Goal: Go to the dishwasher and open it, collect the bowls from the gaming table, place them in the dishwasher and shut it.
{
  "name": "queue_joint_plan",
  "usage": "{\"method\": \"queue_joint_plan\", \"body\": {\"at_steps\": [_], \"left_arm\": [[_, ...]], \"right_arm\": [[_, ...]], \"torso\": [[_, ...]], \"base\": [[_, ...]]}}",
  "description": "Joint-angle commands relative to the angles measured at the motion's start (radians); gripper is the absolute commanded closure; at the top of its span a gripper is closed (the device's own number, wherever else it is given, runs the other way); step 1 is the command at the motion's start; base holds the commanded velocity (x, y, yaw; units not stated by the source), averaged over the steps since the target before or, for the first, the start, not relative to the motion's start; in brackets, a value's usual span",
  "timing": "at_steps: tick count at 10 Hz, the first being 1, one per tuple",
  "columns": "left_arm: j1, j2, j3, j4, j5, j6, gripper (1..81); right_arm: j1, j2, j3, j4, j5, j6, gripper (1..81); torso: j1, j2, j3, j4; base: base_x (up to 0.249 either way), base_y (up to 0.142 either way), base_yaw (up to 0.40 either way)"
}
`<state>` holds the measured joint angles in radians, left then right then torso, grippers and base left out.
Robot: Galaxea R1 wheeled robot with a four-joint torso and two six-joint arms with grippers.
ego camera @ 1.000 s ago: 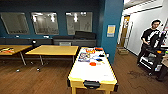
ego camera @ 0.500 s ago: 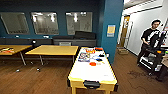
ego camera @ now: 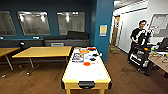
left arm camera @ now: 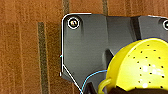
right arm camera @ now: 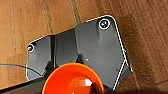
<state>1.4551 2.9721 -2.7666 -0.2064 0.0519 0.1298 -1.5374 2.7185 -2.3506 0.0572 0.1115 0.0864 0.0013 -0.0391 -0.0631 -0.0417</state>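
Observation:
In the left wrist view a yellow bowl (left arm camera: 142, 67) with small holes hangs above the brown wood floor (left arm camera: 25, 50), and my left gripper (left arm camera: 117, 90) is shut on its rim. An orange bowl (right arm camera: 72, 80) is carried the same way in the right wrist view, with my right gripper (right arm camera: 96, 88) shut on its edge. The dishwasher is out of view.
Straight ahead stands a yellow-framed table with a white top (ego camera: 86, 71), holding an orange disc (ego camera: 86, 63) and a flat box (ego camera: 78, 57). Wooden tables (ego camera: 43, 51) stand to its left. A teal pillar (ego camera: 102, 25) rises behind it. A person with a control rig (ego camera: 138, 40) and a desk (ego camera: 160, 60) are on the right.

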Motion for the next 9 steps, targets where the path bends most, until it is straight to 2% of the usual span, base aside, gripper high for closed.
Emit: {"method": "queue_joint_plan", "body": {"at_steps": [1,9], "left_arm": [[-0.051,-0.002,-0.005,-0.005,0.062,0.007,81.1],[-0.048,0.024,-0.004,0.008,0.06,0.025,81.1]], "right_arm": [[0.044,-0.009,-0.022,-0.01,-0.05,-0.002,81.1],[0.032,0.011,-0.053,-0.014,-0.049,-0.002,81.1]], "torso": [[0.0,0.0,0.0,0.0],[0.0,0.0,0.0,0.0]], "base": [[0.0,0.0,-0.397],[0.0,0.0,-0.398]]}}
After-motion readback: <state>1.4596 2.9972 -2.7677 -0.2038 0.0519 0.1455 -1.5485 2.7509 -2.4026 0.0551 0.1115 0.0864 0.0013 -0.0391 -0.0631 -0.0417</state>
